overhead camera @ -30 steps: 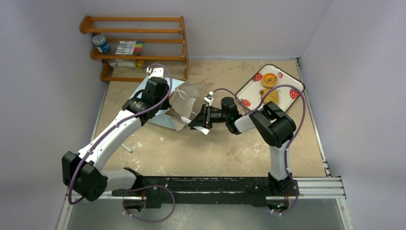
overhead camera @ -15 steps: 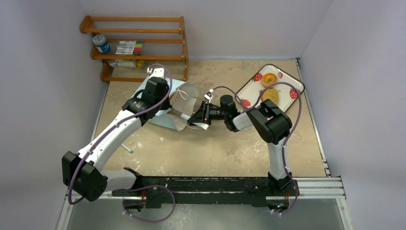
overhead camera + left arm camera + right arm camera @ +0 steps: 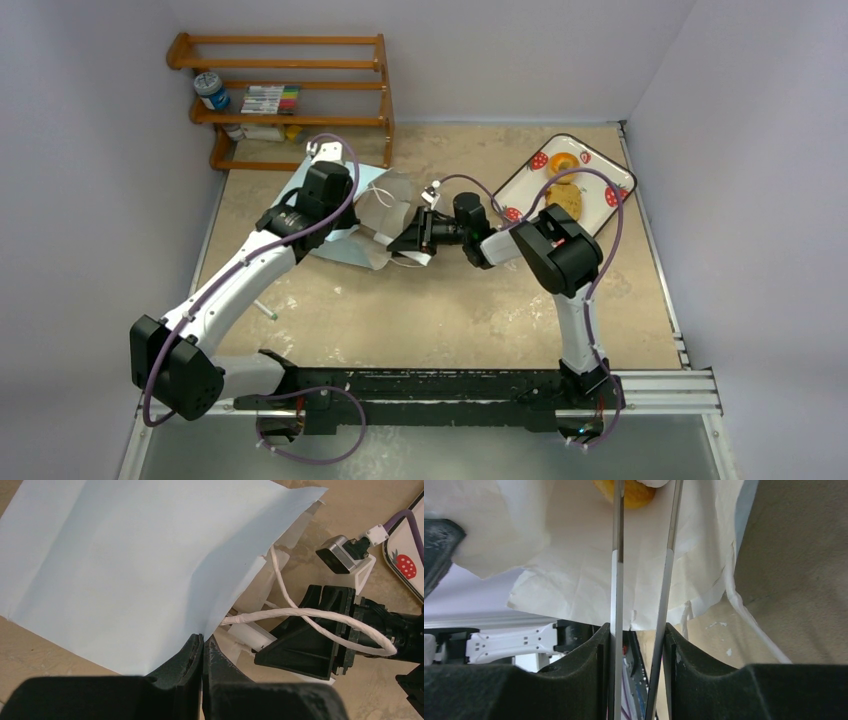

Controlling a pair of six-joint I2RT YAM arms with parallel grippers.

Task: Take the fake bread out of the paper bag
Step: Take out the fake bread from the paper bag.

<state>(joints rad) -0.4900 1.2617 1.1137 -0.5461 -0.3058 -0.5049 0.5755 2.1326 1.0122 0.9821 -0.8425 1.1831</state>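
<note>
The pale blue paper bag [image 3: 368, 212] lies on its side, mouth toward the right. My left gripper [image 3: 204, 640] is shut on the bag's [image 3: 125, 565] upper mouth edge. My right gripper [image 3: 638, 627] is shut on a pair of thin metal tongs [image 3: 616, 555] and sits at the bag's mouth [image 3: 418, 238]. The tong arms reach into the whitish inside [image 3: 574, 580], a narrow gap between them. Their tips straddle an orange-yellow piece of fake bread [image 3: 636, 495] at the top edge of the right wrist view. A bagel ring [image 3: 562, 165] and a tan piece [image 3: 565, 200] lie on the tray.
The white strawberry-patterned tray [image 3: 515, 178] stands at the back right, close behind my right arm. A wooden shelf [image 3: 285, 95] with markers and a jar stands against the back wall. The bag's white cord handle [image 3: 310, 612] hangs clear of my right gripper's body.
My right gripper has moved left toward the bag, pushing the tongs deeper inside, and its jaws have narrowed slightly. The left arm has not moved.
</note>
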